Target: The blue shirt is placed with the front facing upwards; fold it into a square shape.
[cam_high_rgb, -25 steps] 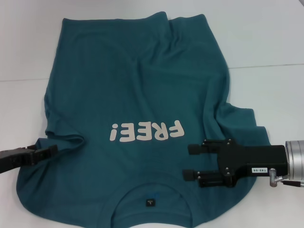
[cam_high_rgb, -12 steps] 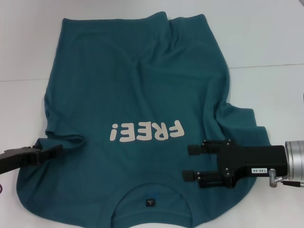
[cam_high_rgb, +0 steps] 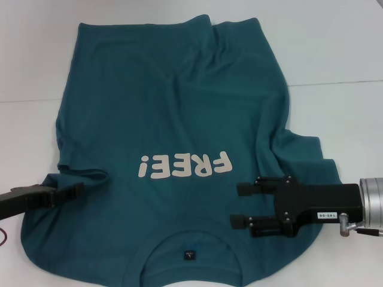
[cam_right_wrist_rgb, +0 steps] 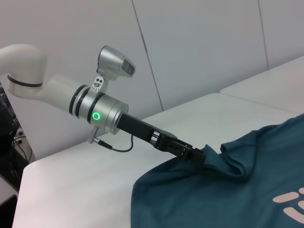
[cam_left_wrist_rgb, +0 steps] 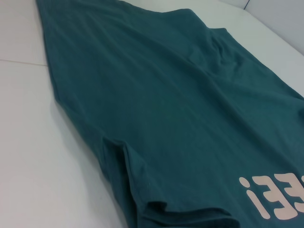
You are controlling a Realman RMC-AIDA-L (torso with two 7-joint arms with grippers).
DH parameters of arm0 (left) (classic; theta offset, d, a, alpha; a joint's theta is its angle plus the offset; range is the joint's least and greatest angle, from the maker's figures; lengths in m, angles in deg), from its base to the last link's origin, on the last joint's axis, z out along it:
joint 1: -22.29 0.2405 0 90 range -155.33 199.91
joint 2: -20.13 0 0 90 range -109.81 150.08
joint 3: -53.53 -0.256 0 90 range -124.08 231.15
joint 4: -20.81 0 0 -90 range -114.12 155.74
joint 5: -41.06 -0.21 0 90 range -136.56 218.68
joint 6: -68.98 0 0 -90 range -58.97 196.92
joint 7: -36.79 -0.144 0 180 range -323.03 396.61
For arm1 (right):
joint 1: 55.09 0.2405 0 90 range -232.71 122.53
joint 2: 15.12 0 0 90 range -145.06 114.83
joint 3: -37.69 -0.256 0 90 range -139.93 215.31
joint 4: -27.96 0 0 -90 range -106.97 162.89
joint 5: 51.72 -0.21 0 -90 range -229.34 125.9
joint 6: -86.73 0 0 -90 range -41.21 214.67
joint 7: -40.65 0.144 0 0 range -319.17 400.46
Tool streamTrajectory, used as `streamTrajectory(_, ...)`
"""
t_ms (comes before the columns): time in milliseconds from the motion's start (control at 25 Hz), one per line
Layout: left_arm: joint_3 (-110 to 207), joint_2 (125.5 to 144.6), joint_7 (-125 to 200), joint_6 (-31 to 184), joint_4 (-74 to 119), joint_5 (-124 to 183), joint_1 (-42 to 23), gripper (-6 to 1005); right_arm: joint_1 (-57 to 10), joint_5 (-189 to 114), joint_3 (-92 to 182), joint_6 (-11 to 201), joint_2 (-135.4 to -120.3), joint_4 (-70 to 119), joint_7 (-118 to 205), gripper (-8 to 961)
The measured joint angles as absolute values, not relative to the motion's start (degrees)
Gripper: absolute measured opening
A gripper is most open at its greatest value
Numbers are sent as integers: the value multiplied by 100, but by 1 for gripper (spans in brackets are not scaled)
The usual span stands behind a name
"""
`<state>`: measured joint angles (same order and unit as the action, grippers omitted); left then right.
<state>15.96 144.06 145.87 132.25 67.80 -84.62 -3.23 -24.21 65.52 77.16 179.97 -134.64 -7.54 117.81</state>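
From the head view, the blue shirt (cam_high_rgb: 173, 161) lies spread front-up on the white counter (cam_high_rgb: 335, 54), its collar at the near edge and its hem far away, so both sleeves lie close to the arms, presumably so they can be folded in first. The left pincer (cam_high_rgb: 75, 190) reaches in low from the side, and its tips meet the rumpled left sleeve (cam_high_rgb: 81, 176) at the sleeve's outer edge; from here I cannot tell whether it is pinched on the cloth or only beside it. The right pincer (cam_high_rgb: 236, 204) hangs over the shirt's right shoulder with its two fingers apart and nothing between them; the white "FREE!" lettering (cam_high_rgb: 182, 165) sits just beyond its fingertips and the collar label (cam_high_rgb: 189, 255) on its near side. That spread seems meant for coming down on the shoulder or sleeve fabric. In the left wrist view, only cloth shows: the folded sleeve hem (cam_left_wrist_rgb: 142, 190) close under the camera and the lettering off to one side, which fits an arm lined up on that sleeve. In the right wrist view, the left pincer's tips are buried in a lifted pucker of the sleeve, so it looks clamped on the shirt.
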Motion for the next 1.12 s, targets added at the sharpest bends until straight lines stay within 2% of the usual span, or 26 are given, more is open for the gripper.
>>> streamTrajectory(360,1487,14406,14588,13236,6797,-8483,-343,731,-2424,6545,7715,17998,-13464,-754,11781,750)
streamTrajectory(560,1441,14406,14604,13234,6801,-8502,-356,555,-2425,6543,7715,17999,-13464,-754,11781,749)
streamTrajectory(760,1440,14406,14617,13243,6827,-8502,-372,316,-2433,6543,7715,17999,-13465,-755,11781,748)
streamTrajectory(1120,1443,14406,14704,13265,6848,-8506,-385,132,-2433,6543,7715,17998,-13465,-754,11781,746)
